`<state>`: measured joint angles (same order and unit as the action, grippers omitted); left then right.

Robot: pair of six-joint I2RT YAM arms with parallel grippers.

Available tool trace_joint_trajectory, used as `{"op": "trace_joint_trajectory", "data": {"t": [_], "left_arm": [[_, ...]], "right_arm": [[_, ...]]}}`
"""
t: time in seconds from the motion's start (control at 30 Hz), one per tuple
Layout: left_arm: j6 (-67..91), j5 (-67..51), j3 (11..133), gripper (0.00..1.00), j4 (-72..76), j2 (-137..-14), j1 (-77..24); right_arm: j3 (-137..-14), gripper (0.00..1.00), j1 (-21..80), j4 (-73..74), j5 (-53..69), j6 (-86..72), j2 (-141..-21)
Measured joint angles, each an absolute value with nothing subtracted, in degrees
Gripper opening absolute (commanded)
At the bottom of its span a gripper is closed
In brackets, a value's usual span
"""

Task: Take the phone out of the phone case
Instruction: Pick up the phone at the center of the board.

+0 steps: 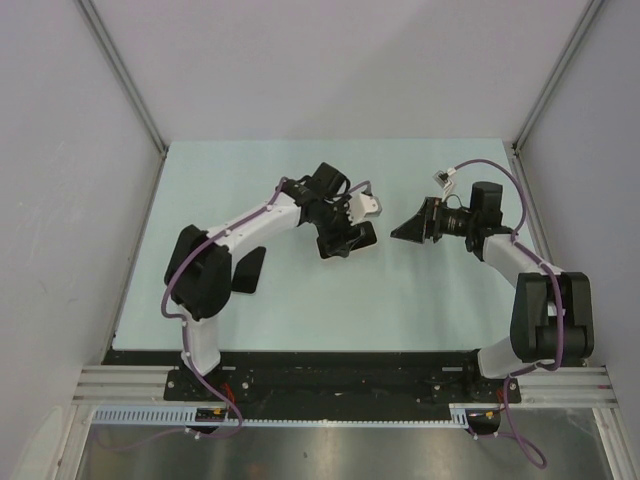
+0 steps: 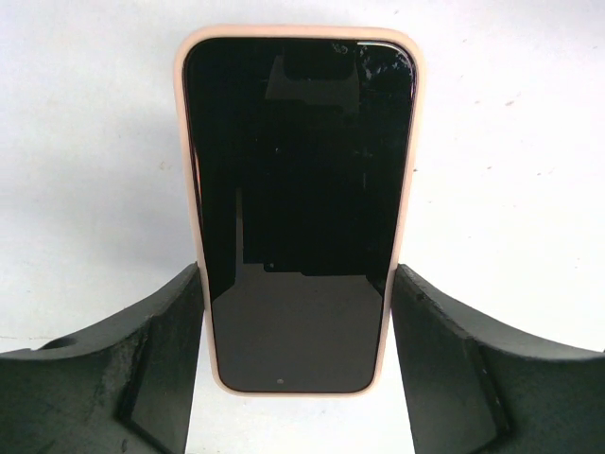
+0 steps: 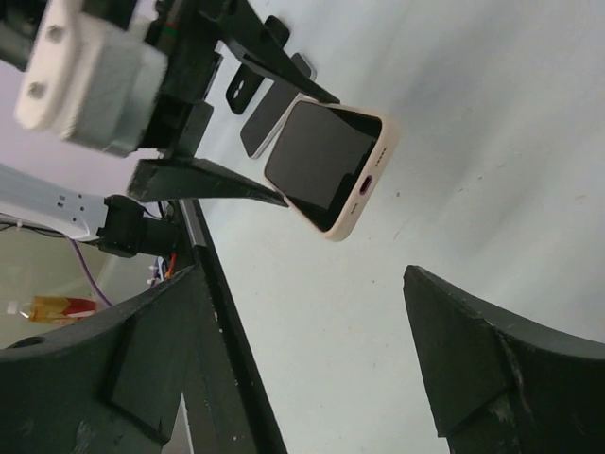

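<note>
A phone with a black screen (image 2: pixel 298 218) sits in a pale pink phone case (image 2: pixel 189 189). My left gripper (image 2: pixel 298 312) is shut on the case's two long sides near its lower end and holds it above the table. From above, the held phone (image 1: pixel 350 240) shows dark at the left gripper (image 1: pixel 342 238). My right gripper (image 1: pixel 408 229) is open, a short way to the right of the phone, and points at it. In the right wrist view the case's bottom edge with its port (image 3: pixel 364 184) faces my open right gripper (image 3: pixel 302 312), which holds nothing.
A flat dark object (image 1: pixel 248 270) lies on the pale green table (image 1: pixel 420 300) beside the left arm's base. Grey walls close in the back and both sides. A black rail (image 1: pixel 340 360) runs along the near edge.
</note>
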<state>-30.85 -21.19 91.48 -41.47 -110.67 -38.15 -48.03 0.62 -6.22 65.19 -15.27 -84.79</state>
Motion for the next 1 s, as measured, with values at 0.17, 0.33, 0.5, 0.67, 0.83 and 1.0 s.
{"op": "trace_joint_trajectory", "data": {"t": [0.17, 0.33, 0.5, 0.67, 0.83, 1.0], "left_arm": [[-30.9, -21.2, 91.3, 0.04, -41.2, -108.2, -41.0], [-30.8, -21.1, 90.8, 0.04, -41.0, -106.5, -43.8], [-30.8, -20.2, 90.7, 0.04, -40.8, -105.3, -45.7], [-30.8, -18.8, 90.7, 0.04, -40.0, -104.9, -46.5], [-30.8, -17.2, 90.7, 0.04, -39.5, -104.9, -46.7], [-30.4, -16.3, 90.7, 0.04, -38.7, -104.9, -47.1]], "right_arm": [[-48.0, 0.83, 0.6, -6.8, 65.9, -16.9, -85.9], [-48.0, 0.79, 1.0, -7.2, 66.3, -17.6, -86.7], [-48.0, 0.75, 1.7, -7.2, 67.0, -18.0, -86.8], [-48.0, 0.69, 3.2, -7.2, 67.6, -18.0, -88.0], [-48.0, 0.66, 4.9, -7.1, 68.0, -18.0, -89.4], [-48.0, 0.62, 6.5, -7.1, 68.1, -18.0, -90.7]]}}
